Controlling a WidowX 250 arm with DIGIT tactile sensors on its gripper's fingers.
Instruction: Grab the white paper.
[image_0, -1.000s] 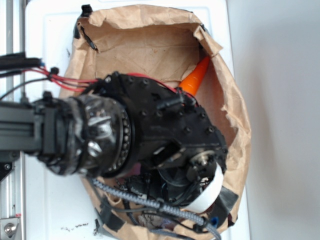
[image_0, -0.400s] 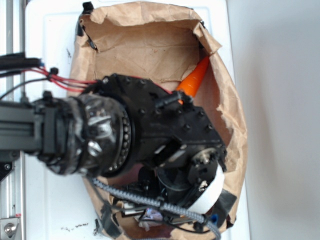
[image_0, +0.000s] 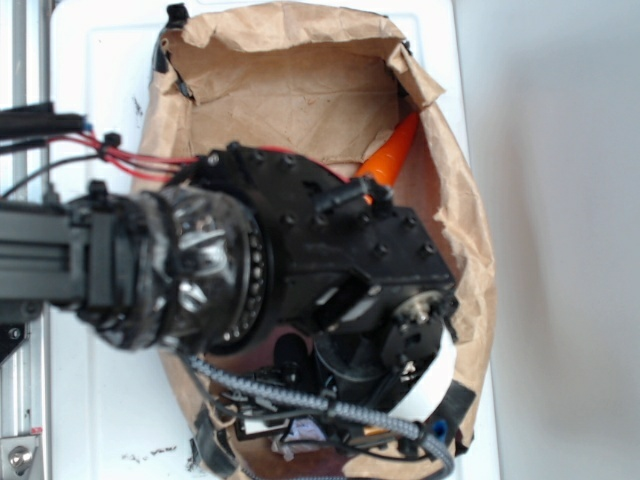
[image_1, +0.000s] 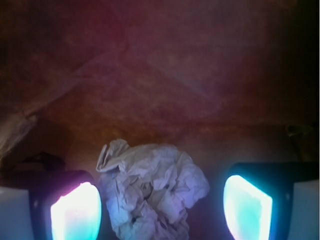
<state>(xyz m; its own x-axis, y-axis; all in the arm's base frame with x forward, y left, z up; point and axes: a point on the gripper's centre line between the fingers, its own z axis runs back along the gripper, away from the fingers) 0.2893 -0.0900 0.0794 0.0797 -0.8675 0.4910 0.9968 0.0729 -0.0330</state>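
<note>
Jaws of the gripper (image_1: 161, 202) stand open on either side of the white paper (image_1: 150, 192), low inside the brown bag (image_0: 300, 90), probably so closing catches it.

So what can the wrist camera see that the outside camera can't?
Only the wrist view clearly shows the white paper, a crumpled ball sitting between the two glowing fingers of the gripper, which is open with a gap on each side of the ball. Only the exterior view shows the orange carrot, the black robot arm and the white surface under the bag; there the arm hides part of the paper. Both views show the brown paper bag.
</note>
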